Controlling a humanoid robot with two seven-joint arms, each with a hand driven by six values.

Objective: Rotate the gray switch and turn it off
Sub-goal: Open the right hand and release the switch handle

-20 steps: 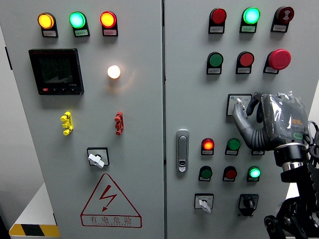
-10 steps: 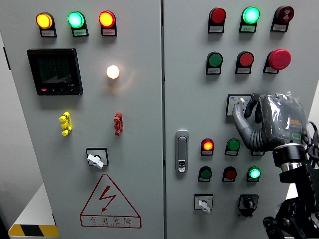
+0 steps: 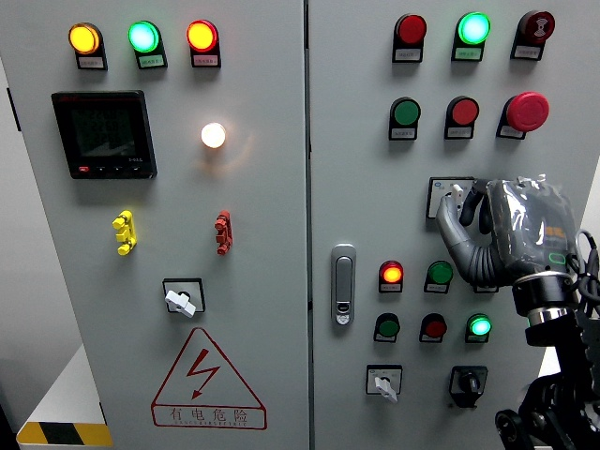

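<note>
The gray rotary switch (image 3: pixel 457 197) sits on a square white plate (image 3: pixel 437 191) on the right cabinet door, below the green and red buttons. My right hand (image 3: pixel 464 208), gray and wrapped in clear plastic, comes up from the lower right and covers most of it. The thumb (image 3: pixel 452 228) curls under the knob, the dark fingers (image 3: pixel 480 208) close over it from the right, and the hand looks shut on the knob. The knob points upward. My left arm does not show.
Below the hand are a lit red lamp (image 3: pixel 392 274), a green button (image 3: pixel 439 274) and a lit green lamp (image 3: pixel 480 325). A door handle (image 3: pixel 343 283) is at centre. Two more gray switches (image 3: pixel 382 382) (image 3: pixel 180 298) and a black switch (image 3: pixel 466 382) sit lower. A red mushroom button (image 3: pixel 525 111) is above.
The right hand stays on the switch with almost no movement. The view has shifted slightly.
</note>
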